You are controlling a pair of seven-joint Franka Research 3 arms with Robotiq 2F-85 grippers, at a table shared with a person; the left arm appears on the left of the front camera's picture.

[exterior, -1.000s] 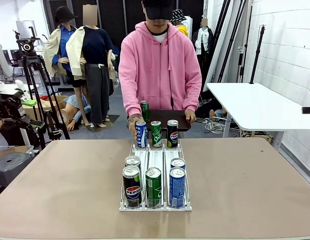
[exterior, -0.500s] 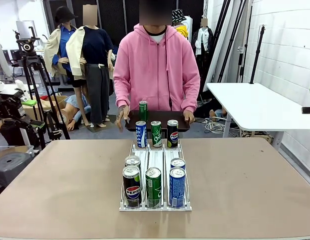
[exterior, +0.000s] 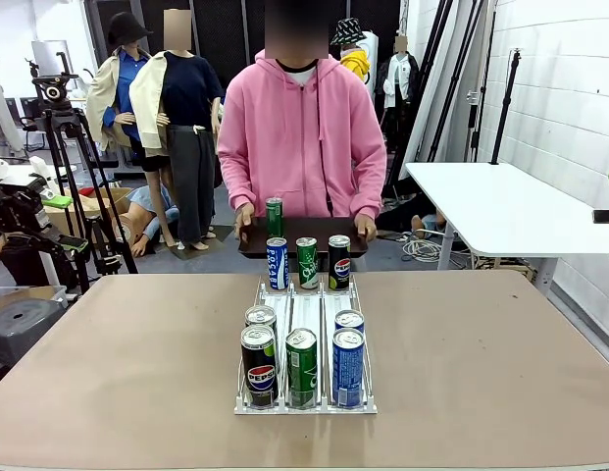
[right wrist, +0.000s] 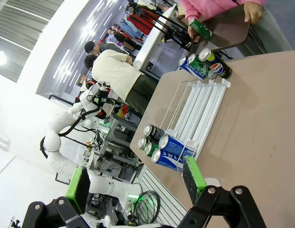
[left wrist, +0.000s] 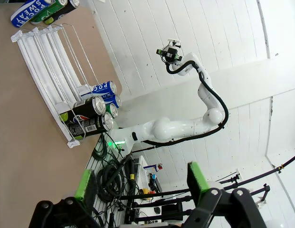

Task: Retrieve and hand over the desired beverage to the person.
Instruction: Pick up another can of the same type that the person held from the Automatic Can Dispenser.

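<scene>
The person (exterior: 302, 128) in a pink hoodie stands at the far side of the table, both hands on a dark tray (exterior: 319, 234) that carries one green can (exterior: 275, 217). On the table, a white wire rack (exterior: 306, 324) holds three cans at its far end: blue (exterior: 277, 263), green (exterior: 307, 262) and black Pepsi (exterior: 339, 261). Several more cans stand at its near end, a black Pepsi (exterior: 259, 365), a green can (exterior: 302, 367) and a blue can (exterior: 347, 367) in front. My left gripper (left wrist: 141, 183) and right gripper (right wrist: 136, 183) are both open, holding nothing, well away from the rack (right wrist: 199, 111).
The brown table (exterior: 500, 373) is bare on both sides of the rack. A white side table (exterior: 500, 206) stands at the right, a camera tripod (exterior: 64, 147) and boxes at the left. The other white arm (left wrist: 185, 126) shows far off in the left wrist view.
The person's hand left the blue can at the rack's far end. The person straightened up and now grips the tray with both hands. Neither gripper has changed.
</scene>
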